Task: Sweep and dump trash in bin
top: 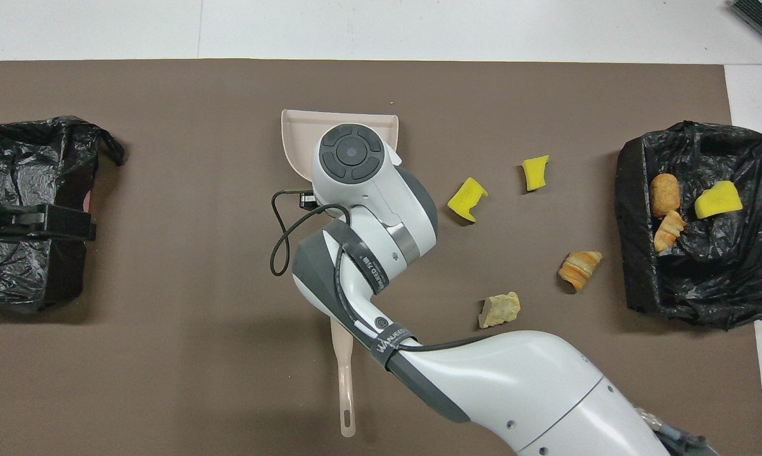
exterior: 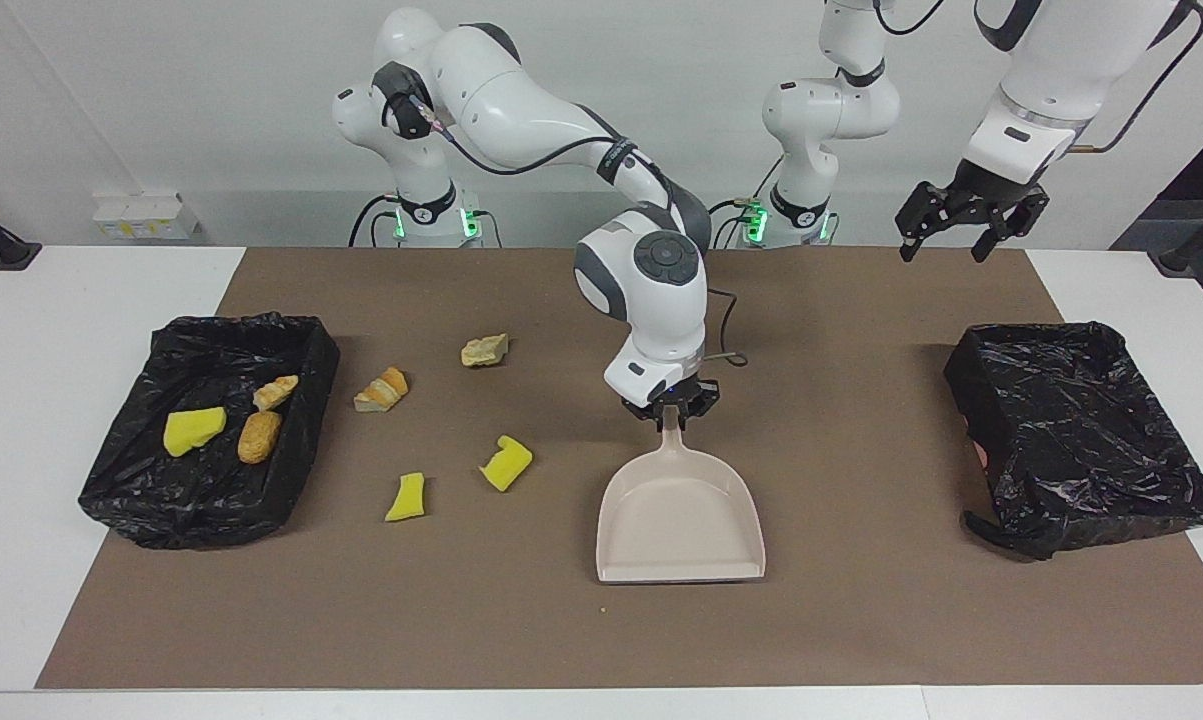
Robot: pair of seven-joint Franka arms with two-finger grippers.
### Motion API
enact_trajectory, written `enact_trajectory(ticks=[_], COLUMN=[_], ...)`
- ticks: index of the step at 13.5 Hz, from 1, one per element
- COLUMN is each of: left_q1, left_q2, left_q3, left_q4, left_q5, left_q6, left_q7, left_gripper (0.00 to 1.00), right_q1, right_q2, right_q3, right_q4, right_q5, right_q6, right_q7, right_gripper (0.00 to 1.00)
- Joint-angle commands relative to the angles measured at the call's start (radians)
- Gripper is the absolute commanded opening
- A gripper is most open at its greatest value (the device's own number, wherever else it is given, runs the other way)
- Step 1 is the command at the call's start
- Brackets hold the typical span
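Observation:
Four trash scraps lie loose on the brown mat: two yellow sponge bits (exterior: 506,462) (exterior: 405,497), an orange bread piece (exterior: 382,390) and a tan chunk (exterior: 484,350). Three more scraps, one of them yellow (exterior: 193,430), lie in the black-lined bin (exterior: 121,480) at the right arm's end. My right gripper (exterior: 671,412) is shut on the handle of the beige dustpan (exterior: 681,520), whose pan rests on the mat mid-table with its mouth facing away from the robots. The open left gripper (exterior: 943,252) waits in the air at the left arm's end.
A second black-lined bin (exterior: 1071,430) stands at the left arm's end. The dustpan's beige handle (top: 346,380) points toward the robots, partly under the right arm. The nearest yellow scrap (top: 467,199) lies beside the dustpan (top: 298,136).

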Motion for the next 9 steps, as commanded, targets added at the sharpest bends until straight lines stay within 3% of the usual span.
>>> enact_trajectory(ticks=[1,5,7,9], left_q1=[0.002,-0.001,-0.011,-0.029], left_q2=[-0.003,0.009,0.049,0.098], left_q3=[-0.006,-0.015,-0.017,-0.017], left_q4=[0.006,-0.006,-0.017,-0.013], left_q5=[-0.011,-0.017,-0.017,-0.015], left_q6=[-0.003,0.045,0.137,0.225], left_q7=[0.002,-0.007,-0.005,-0.027], left_gripper=[1.00,1.00,1.00,1.00], right_q1=[-0.019,-0.046,-0.050,-0.092], right_q2=[-0.024,-0.024,-0.056,-0.128], right_q3=[0.006,0.008,0.006,0.005], right_q4=[-0.030,-0.030,-0.030,-0.042], right_q5=[0.028,0.028,0.031,0.036], right_q6=[0.026,0.028,0.028,0.005], right_q7=[-0.040,-0.052,-0.055,-0.055], right_gripper=[0.38,0.66,0.95,1.00])
